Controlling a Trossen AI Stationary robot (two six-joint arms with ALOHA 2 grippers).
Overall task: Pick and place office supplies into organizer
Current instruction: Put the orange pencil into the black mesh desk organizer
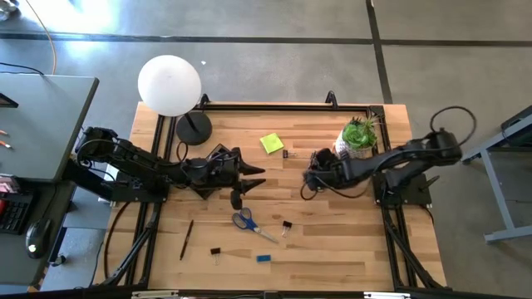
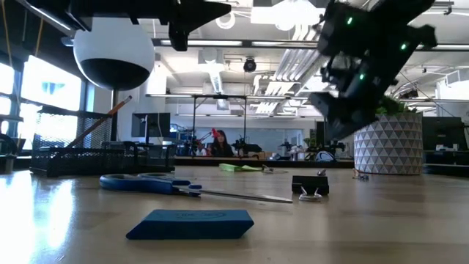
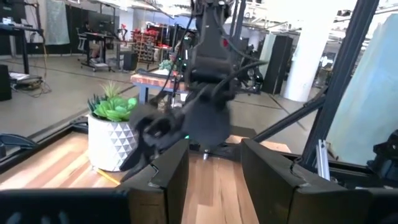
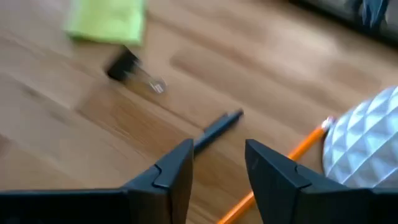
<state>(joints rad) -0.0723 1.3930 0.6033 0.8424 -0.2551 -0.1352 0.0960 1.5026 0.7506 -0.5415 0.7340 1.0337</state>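
From above, the left gripper (image 1: pixel 253 176) hangs over the middle of the wooden table (image 1: pixel 332 249), its fingers pointing toward the right gripper (image 1: pixel 309 176), which faces it from beside the potted plant (image 1: pixel 359 135). Between and behind the two grippers lies the yellow sticky-note pad (image 1: pixel 271 143) with a binder clip (image 1: pixel 288 153) next to it; the blue-handled scissors (image 1: pixel 249 223) lie nearer the front edge than the left gripper, with a second binder clip (image 1: pixel 287 225), a blue eraser (image 1: pixel 263 258), a third clip (image 1: pixel 215 251) and a dark pen (image 1: pixel 187 239) spread around them. The globe lamp (image 1: pixel 169 85) stands behind the left arm. In the low view the eraser (image 2: pixel 192 224) lies nearest, then the scissors (image 2: pixel 176 185) and a clip (image 2: pixel 310 186); the black organizer (image 2: pixel 99 158) sits at far left with a pencil (image 2: pixel 102 122) leaning out of it. The left wrist view shows that gripper's fingers (image 3: pixel 163 174) apart with nothing between them, aimed at the right arm and the plant (image 3: pixel 113 130). The right wrist view shows its fingers (image 4: pixel 171 171) apart and empty above a dark pen (image 4: pixel 219 129), an orange pencil (image 4: pixel 283 169) just beside it, the clip (image 4: pixel 127 70) and sticky pad (image 4: pixel 109 22) farther ahead.
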